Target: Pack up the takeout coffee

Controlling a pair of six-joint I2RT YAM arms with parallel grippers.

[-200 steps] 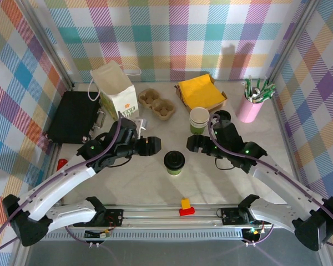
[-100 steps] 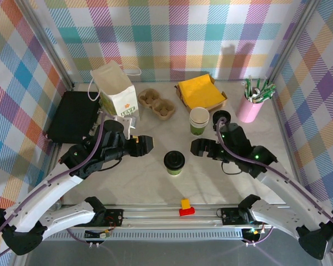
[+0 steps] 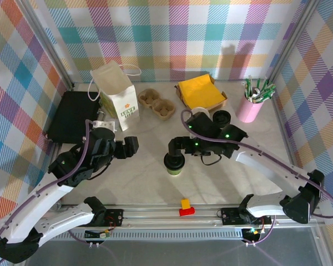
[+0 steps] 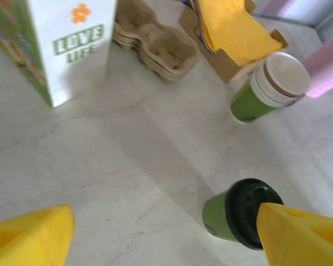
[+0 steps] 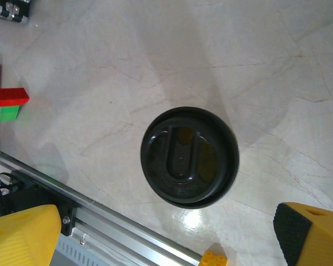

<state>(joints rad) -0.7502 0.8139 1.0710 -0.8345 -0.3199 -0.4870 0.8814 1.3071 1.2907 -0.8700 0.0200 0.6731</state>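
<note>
The takeout coffee is a green paper cup with a black lid, upright on the table in front of centre. My right gripper hangs open just over its far side. From the right wrist the lid lies ahead of that gripper, between its spread yellow fingers and touching neither. My left gripper is open and empty, a hand's width to the cup's left. In the left wrist view the cup sits partly behind the right fingertip of the left gripper. The white bag stands upright at the back left, mouth open.
Behind the cup stand a stack of lidless cups and a loose black lid. Brown cup carriers, a box of yellow napkins and a pink tumbler line the back. A black case lies left; a red-yellow brick sits on the front rail.
My right arm swung left from beside the cup stack to above the lidded cup. My left gripper pulled back to the left, away from the cup, and opened wider.
</note>
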